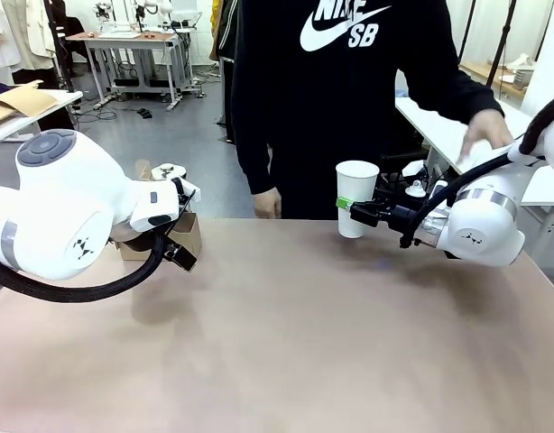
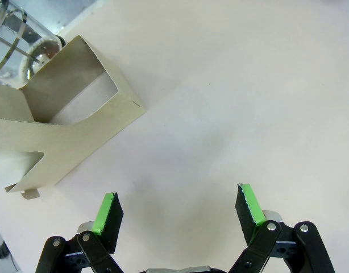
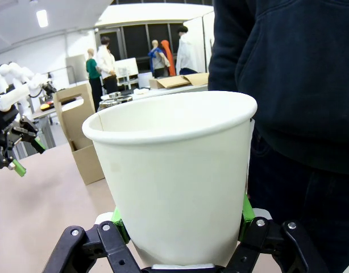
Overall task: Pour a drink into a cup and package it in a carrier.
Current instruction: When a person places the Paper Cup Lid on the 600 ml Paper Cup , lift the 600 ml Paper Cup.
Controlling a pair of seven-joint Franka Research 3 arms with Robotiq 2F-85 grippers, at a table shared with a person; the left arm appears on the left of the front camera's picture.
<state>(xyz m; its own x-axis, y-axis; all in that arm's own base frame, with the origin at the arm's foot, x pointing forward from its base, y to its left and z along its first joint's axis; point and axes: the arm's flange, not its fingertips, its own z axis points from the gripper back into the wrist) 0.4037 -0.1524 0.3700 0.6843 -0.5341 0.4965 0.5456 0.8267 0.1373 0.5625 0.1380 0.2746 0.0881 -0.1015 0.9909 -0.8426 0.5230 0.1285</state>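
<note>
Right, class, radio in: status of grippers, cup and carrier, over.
Right gripper shut on cup, upright. Left gripper open, empty, near carrier, apart. Person's hand at far edge of table, between them.

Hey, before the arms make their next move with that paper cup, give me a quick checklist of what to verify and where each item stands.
1. Grip: right pincer shut on the paper cup: ok.
2. Cup upright, lid off: ok.
3. Free arm: left pincer open, nothing between its pads: ok.
4. Targets: carrier and glass jug lie ahead of the left pincer: ok.
5. How much the jug holds: cannot tell.
6. Clearance: person's hand apart from the cup: ok.
</note>
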